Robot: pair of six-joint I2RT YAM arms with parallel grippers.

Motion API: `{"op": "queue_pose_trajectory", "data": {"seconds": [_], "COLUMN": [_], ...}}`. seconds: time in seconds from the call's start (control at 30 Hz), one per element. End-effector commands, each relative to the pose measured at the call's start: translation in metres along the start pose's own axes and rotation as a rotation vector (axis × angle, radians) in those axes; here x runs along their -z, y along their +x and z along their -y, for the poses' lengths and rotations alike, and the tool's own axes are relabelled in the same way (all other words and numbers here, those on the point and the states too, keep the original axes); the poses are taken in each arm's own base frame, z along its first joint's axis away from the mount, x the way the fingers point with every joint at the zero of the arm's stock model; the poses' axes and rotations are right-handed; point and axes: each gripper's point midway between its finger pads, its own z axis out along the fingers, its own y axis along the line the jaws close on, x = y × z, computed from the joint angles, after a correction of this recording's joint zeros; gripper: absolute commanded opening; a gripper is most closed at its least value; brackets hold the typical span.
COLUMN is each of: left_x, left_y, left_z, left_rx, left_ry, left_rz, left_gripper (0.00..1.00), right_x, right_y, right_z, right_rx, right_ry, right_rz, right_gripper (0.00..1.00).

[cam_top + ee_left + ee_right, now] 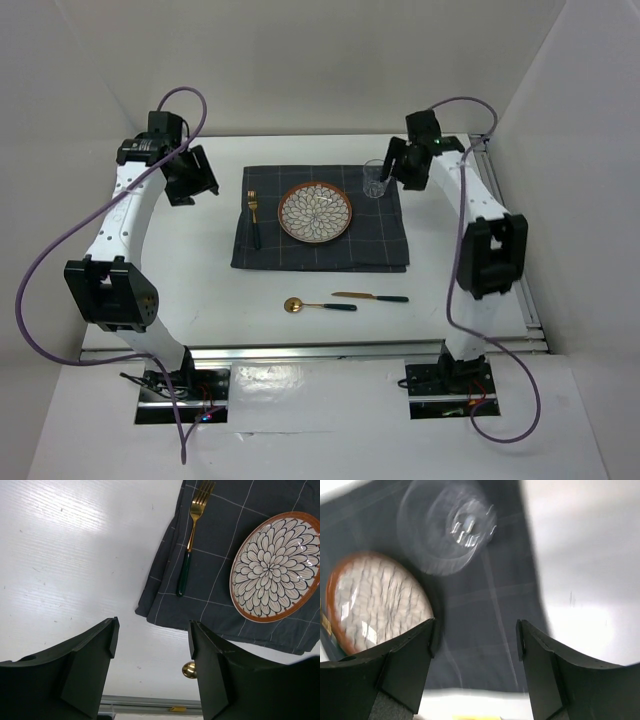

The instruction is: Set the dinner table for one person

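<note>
Both stand apart and empty: left gripper (153, 640), right gripper (475, 635). The dinner table (200, 290) lies long from 9 to 3 o'clock; the glass (452, 527) looks blurred.

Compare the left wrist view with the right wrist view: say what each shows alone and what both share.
Left wrist only: the fork in full on the mat, and the spoon peeking beside the open left gripper. Right wrist only: the blurred glass standing on the mat, beyond the open right gripper. Both: the plate, the mat, the white dinner table.
</note>
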Motion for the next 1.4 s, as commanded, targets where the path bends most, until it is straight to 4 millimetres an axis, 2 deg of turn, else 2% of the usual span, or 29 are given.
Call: {"op": "queue_pose_trajectory", "data": {"seconds": [0.0,0.03,0.07,0.1,0.13,0.17,0.2,0.23,0.27,0.33,0.37,0.5,0.7,0.83,1.03,1.13,1.37], "left_x": [0.012,0.013,0.012,0.012,0.010,0.012,0.013,0.010,0.010,0.010,0.010,0.014,0.012,0.010,0.008,0.008,0.008], "left_y": [-0.003,-0.002,-0.002,0.000,0.002,0.006,0.006,0.009,0.010,0.010,0.012,0.013,0.017,0.020,0.022,0.022,0.016], "left_z": [0.004,0.007,0.006,0.009,0.008,0.011,0.011,0.009,0.012,0.012,0.015,0.019,0.019,0.017,0.015,0.014,0.013], "left_rx": [0.010,0.003,0.003,-0.006,-0.006,-0.015,-0.015,-0.015,-0.013,-0.013,-0.021,-0.029,-0.027,-0.037,-0.037,-0.047,-0.056], "left_ry": [0.031,0.035,0.025,0.031,0.027,0.032,0.032,0.028,0.032,0.032,0.036,0.045,0.037,0.032,0.020,0.020,0.006], "left_rz": [0.030,0.028,0.032,0.030,0.022,0.020,0.020,0.011,0.008,0.008,0.006,0.012,0.004,-0.004,-0.008,-0.008,0.010], "left_gripper": [0.75,0.75,0.75,0.75,0.75,0.75,0.75,0.75,0.75,0.75,0.75,0.75,0.75,0.75,0.75,0.75,0.75], "right_x": [0.057,0.077,0.081,0.073,0.086,0.090,0.091,0.087,0.097,0.098,0.105,0.105,0.077,0.069,0.054,0.040,0.037], "right_y": [0.053,0.086,0.113,0.159,0.194,0.237,0.253,0.277,0.293,0.313,0.323,0.329,0.337,0.336,0.345,0.357,0.364], "right_z": [-0.057,-0.081,-0.086,-0.077,-0.089,-0.087,-0.089,-0.078,-0.090,-0.085,-0.089,-0.097,-0.085,-0.091,-0.085,-0.074,-0.071], "right_rx": [0.295,0.387,0.441,0.525,0.606,0.684,0.714,0.749,0.809,0.862,0.954,1.020,1.079,1.099,1.115,1.127,1.109], "right_ry": [-0.199,-0.243,-0.260,-0.269,-0.298,-0.315,-0.337,-0.333,-0.394,-0.406,-0.455,-0.512,-0.433,-0.433,-0.419,-0.392,-0.399], "right_rz": [0.058,0.050,0.015,-0.081,-0.102,-0.156,-0.161,-0.201,-0.179,-0.178,-0.152,-0.104,-0.142,-0.123,-0.143,-0.183,-0.210], "right_gripper": [0.74,0.74,0.74,0.74,0.74,0.74,0.74,0.74,0.72,0.72,0.72,0.72,0.71,0.70,0.62,0.57,0.49]}}
